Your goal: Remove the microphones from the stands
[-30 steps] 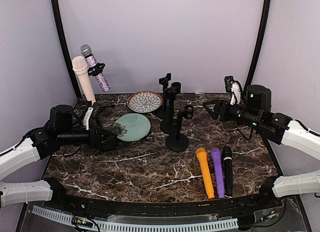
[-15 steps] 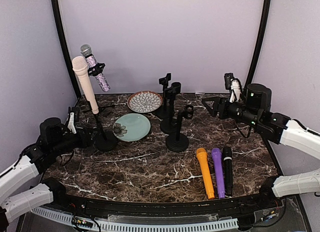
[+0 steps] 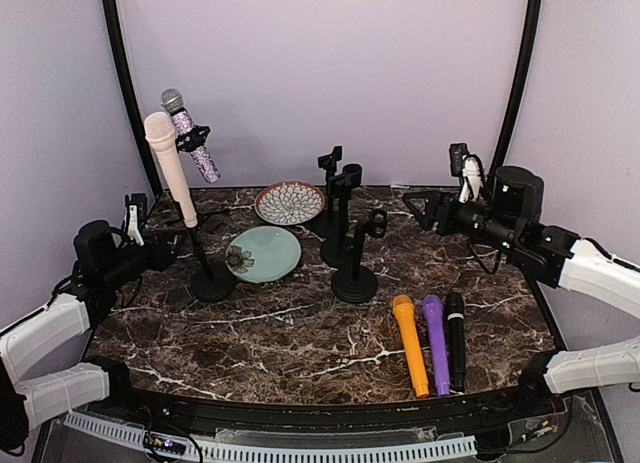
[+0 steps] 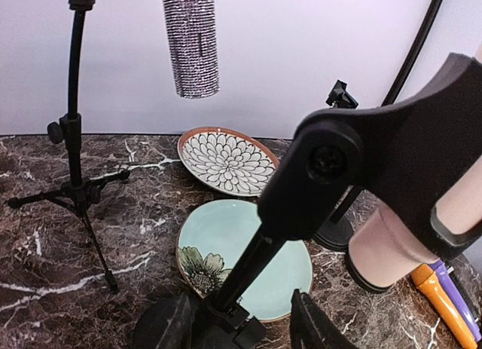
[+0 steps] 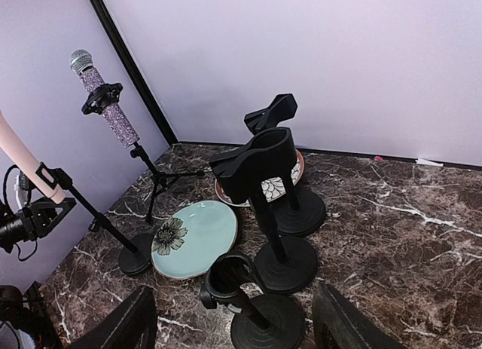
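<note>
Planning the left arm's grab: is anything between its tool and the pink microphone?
Only its own stand: it rises just ahead of the left tool, and its clip wraps the pink microphone low down. Nothing else intervenes.

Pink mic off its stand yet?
No: the pink mic sits in the clip atop its stand.

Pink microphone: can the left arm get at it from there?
Probably yes: the left pincer is open, low beside the stand, and nothing blocks the way up to the pink microphone.
</note>
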You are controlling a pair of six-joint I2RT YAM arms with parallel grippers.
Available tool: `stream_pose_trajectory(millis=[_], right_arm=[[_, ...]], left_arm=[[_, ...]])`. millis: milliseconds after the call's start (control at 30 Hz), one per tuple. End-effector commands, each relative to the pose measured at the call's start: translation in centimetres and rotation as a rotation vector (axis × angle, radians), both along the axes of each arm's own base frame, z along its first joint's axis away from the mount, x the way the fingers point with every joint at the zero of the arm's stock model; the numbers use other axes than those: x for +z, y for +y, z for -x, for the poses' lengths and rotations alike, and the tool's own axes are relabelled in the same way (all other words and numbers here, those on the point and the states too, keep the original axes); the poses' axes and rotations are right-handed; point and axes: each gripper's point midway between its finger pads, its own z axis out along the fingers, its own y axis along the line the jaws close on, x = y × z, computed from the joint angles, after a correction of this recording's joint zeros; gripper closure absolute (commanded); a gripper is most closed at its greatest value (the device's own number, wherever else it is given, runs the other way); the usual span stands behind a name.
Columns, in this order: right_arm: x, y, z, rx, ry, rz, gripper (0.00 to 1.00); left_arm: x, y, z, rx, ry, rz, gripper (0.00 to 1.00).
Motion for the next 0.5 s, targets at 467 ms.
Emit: stream_pose_trajectory(millis=[467], right_arm=[[1.2, 1.2, -0.6, 0.023, -0.029, -0.043, 0.29]], left_arm=[[0.8, -2.0, -1.8, -0.151, -0.188, -0.115, 0.62]])
